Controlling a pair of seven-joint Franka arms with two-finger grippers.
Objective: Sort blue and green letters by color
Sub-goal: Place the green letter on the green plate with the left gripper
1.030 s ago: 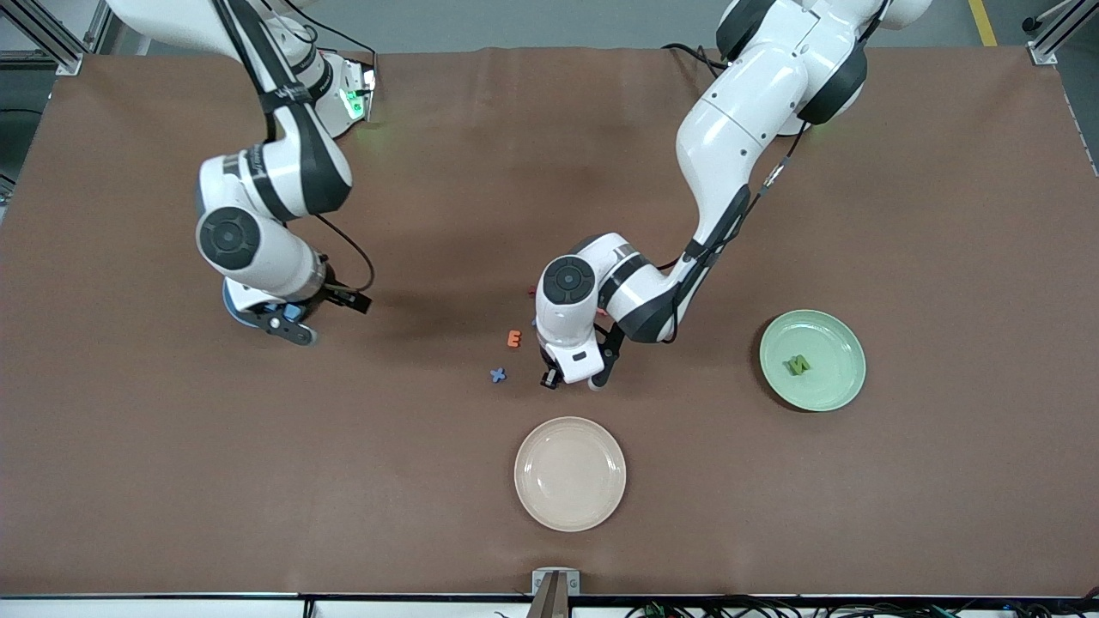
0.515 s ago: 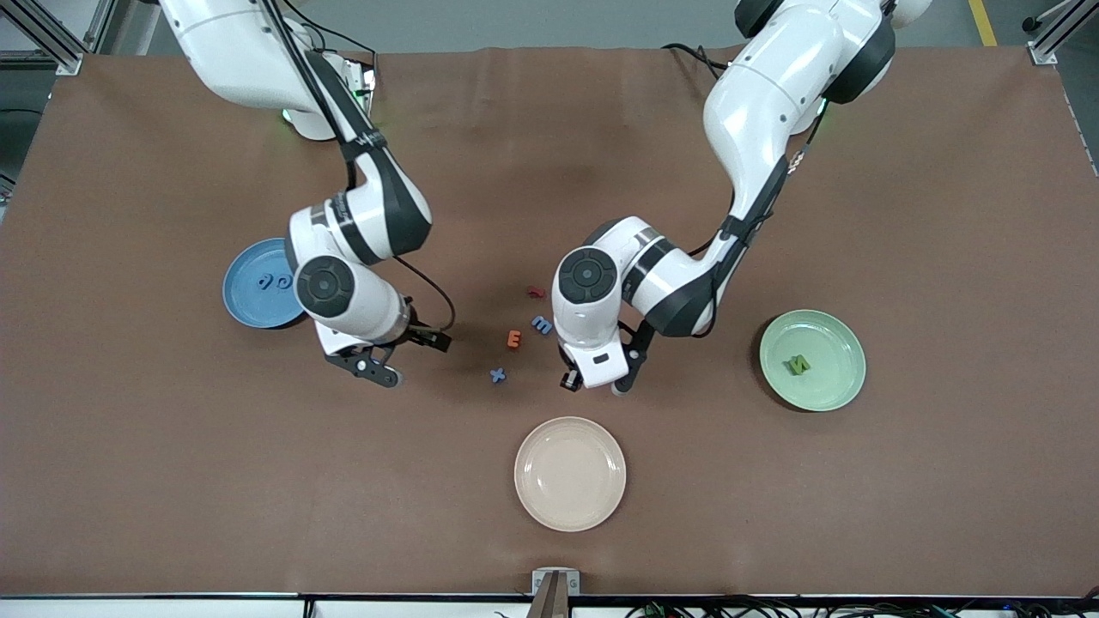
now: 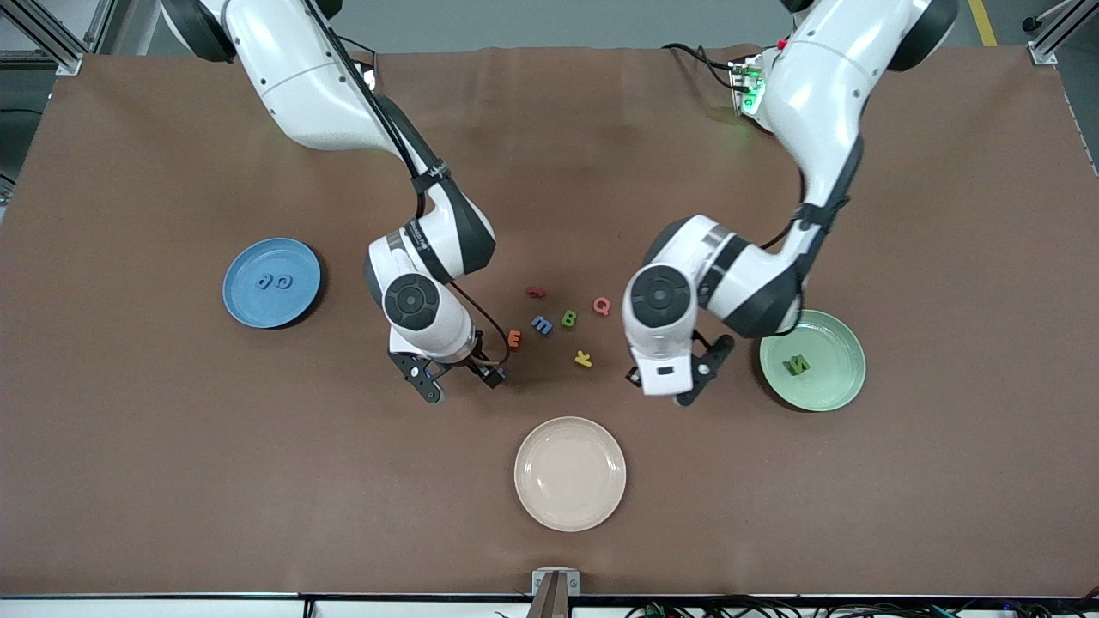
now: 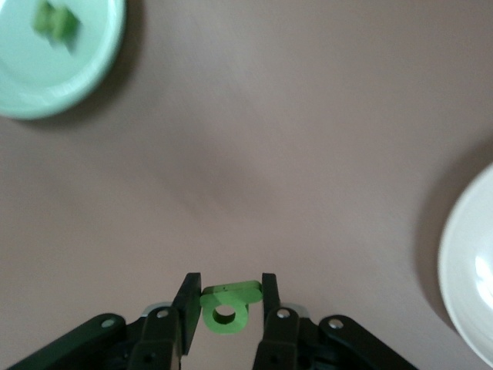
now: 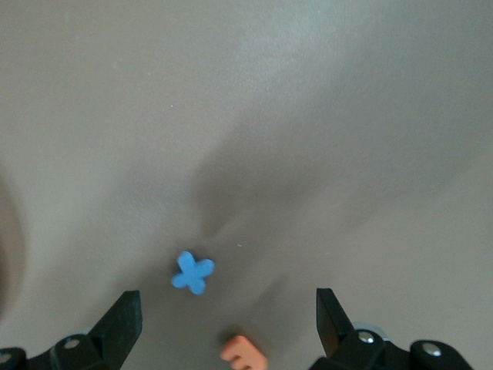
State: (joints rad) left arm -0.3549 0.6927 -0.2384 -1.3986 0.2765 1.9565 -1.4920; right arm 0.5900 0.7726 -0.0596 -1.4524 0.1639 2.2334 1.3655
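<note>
While right hand [image 5: 227,327] gapes over blue X [image 5: 192,273], left hand [image 4: 226,308] grips green letter [image 4: 226,309].

We count 2 blue letters [image 3: 276,281] on the blue plate [image 3: 245,305], a blue X [image 5: 192,273] and M [image 3: 541,324] loose on the tabletop [image 3: 172,446], green N [image 3: 797,365] plated, green B [image 3: 568,318] loose, another green letter [image 4: 226,307] gripped.

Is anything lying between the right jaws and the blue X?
No. In the right wrist view the blue X lies on bare brown table, with the open right gripper over it.
</note>
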